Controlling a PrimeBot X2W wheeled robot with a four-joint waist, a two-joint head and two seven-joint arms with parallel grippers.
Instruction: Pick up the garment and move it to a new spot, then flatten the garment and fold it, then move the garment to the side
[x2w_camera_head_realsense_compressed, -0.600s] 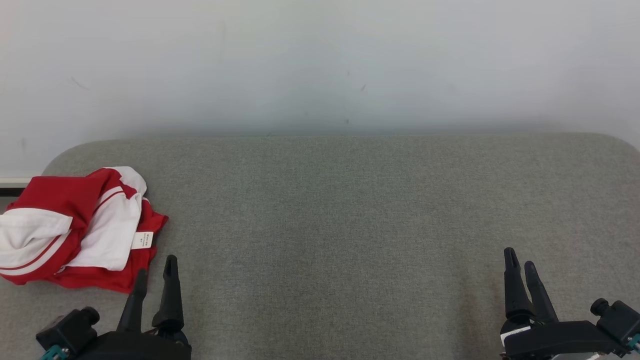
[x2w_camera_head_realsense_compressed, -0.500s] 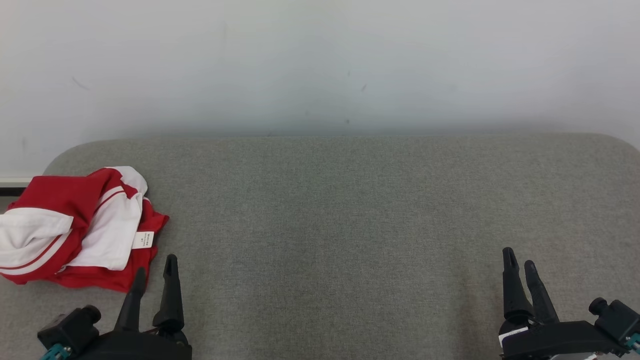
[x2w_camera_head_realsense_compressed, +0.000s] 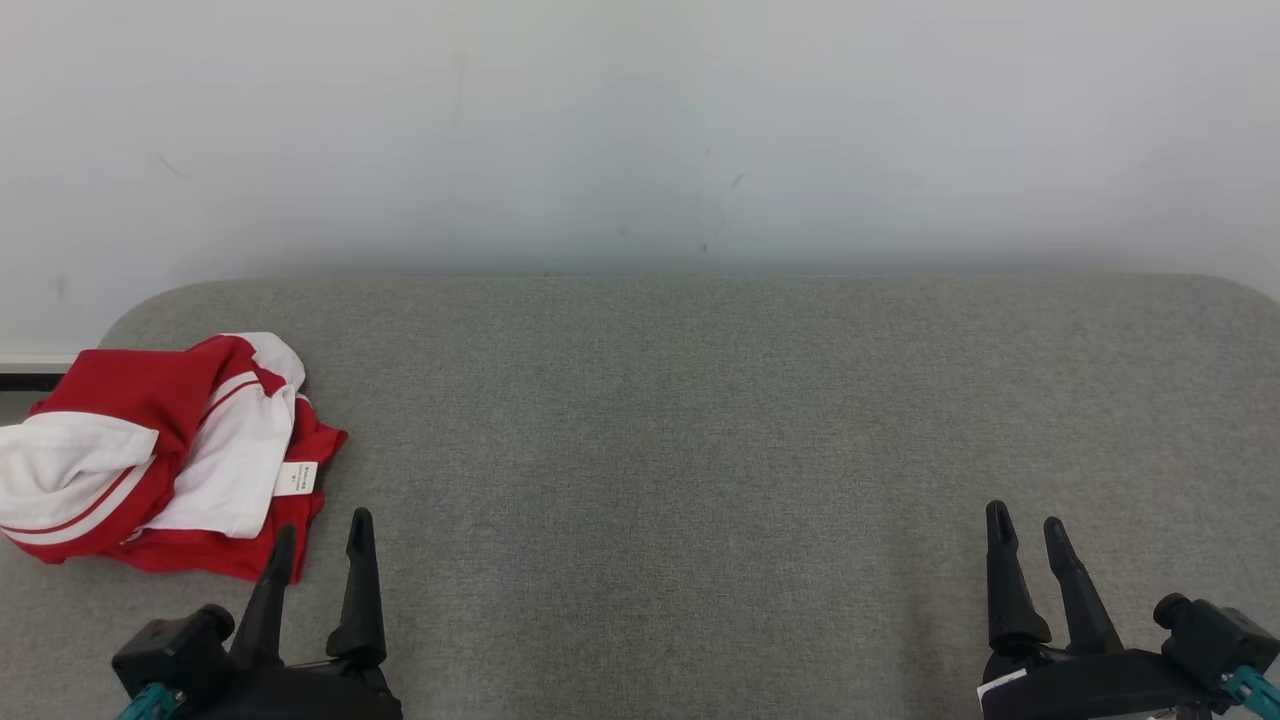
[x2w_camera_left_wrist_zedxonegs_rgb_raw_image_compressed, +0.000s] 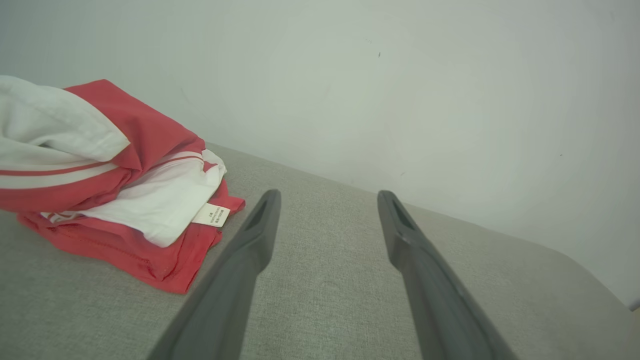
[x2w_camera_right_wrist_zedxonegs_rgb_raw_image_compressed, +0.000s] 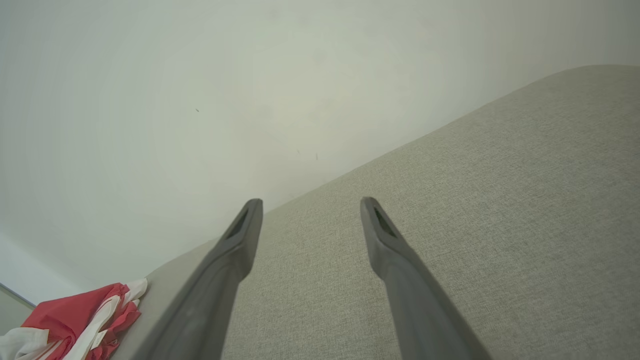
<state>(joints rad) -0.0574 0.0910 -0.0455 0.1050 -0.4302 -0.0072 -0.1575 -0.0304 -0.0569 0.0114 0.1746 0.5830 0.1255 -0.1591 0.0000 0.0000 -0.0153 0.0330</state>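
Head view shows the garment (x2w_camera_head_realsense_compressed: 170, 455), a red and white piece, lying crumpled in a loose heap at the far left of a grey fabric-covered surface (x2w_camera_head_realsense_compressed: 700, 450), close to its rounded left corner. A small white label (x2w_camera_head_realsense_compressed: 297, 478) sticks out on the side of the heap nearest the middle; its print is too small to read. The left gripper (x2w_camera_head_realsense_compressed: 322, 527) sits at the lower left, just beside the garment's near red hem, jaws spread apart and holding nothing. One fingertip overlaps the hem here, but in the left wrist view it seems to stand just clear of the cloth. The right gripper (x2w_camera_head_realsense_compressed: 1023, 518) is at the lower right, well apart from the garment, jaws likewise apart and empty. A plain pale wall (x2w_camera_head_realsense_compressed: 640, 130) rises behind the surface.
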